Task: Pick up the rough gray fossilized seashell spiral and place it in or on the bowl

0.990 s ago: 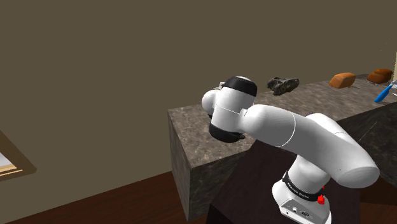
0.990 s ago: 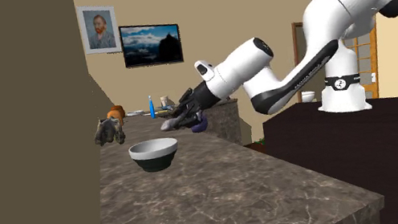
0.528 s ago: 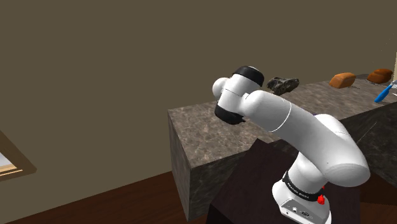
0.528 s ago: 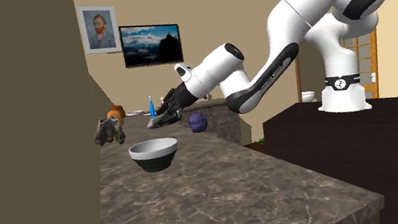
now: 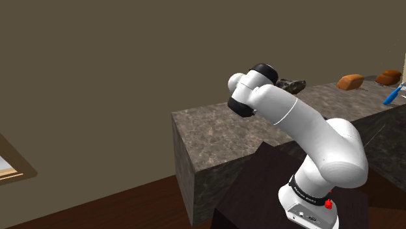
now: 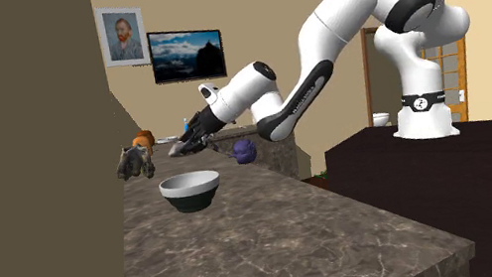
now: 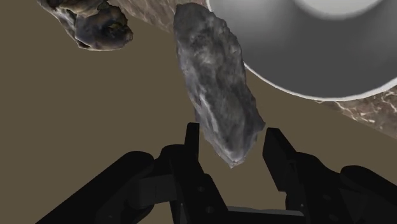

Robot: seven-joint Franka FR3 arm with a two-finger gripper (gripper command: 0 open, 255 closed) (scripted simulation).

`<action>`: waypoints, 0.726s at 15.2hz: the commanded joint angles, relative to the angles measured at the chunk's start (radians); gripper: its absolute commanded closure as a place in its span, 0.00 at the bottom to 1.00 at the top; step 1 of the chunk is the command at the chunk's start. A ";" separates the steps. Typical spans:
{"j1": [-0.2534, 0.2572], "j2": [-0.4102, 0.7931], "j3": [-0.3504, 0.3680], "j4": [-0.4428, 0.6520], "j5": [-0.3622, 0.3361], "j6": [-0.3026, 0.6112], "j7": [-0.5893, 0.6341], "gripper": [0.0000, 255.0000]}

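Carrying step in hand: gray fossil shell (image 7: 213,83) clamped in gripper (image 7: 233,130), held in air just short of bowl (image 6: 191,195), near wall-side edge of counter (image 6: 279,238). Next: shell to be centred over bowl, lowered, then released.

Beige wall (image 6: 266,19) with 2 framed pictures (image 6: 186,54) behind a stone counter (image 6: 280,248).

Bowl (image 6: 191,191) on the counter (image 6: 280,248), fossil shell (image 6: 183,148) above, perhaps slightly behind it

A wall (image 6: 27,165) flanks the bowl (image 6: 191,195); space above open.
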 commanded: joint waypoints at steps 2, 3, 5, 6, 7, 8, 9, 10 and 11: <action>-0.014 0.037 0.010 0.025 0.010 0.007 0.014 1.00; -0.016 0.050 0.013 0.031 0.015 0.009 0.019 1.00; -0.020 0.075 0.018 0.044 0.024 0.013 0.030 1.00; -0.022 0.089 0.020 0.051 0.029 0.015 0.035 1.00; -0.024 0.102 0.022 0.058 0.033 0.017 0.041 1.00; -0.026 0.115 0.024 0.066 0.038 0.018 0.046 1.00; -0.028 0.128 0.026 0.074 0.043 0.019 0.052 1.00; -0.030 0.142 0.028 0.081 0.048 0.020 0.057 1.00; -0.032 0.155 0.029 0.089 0.052 0.021 0.062 1.00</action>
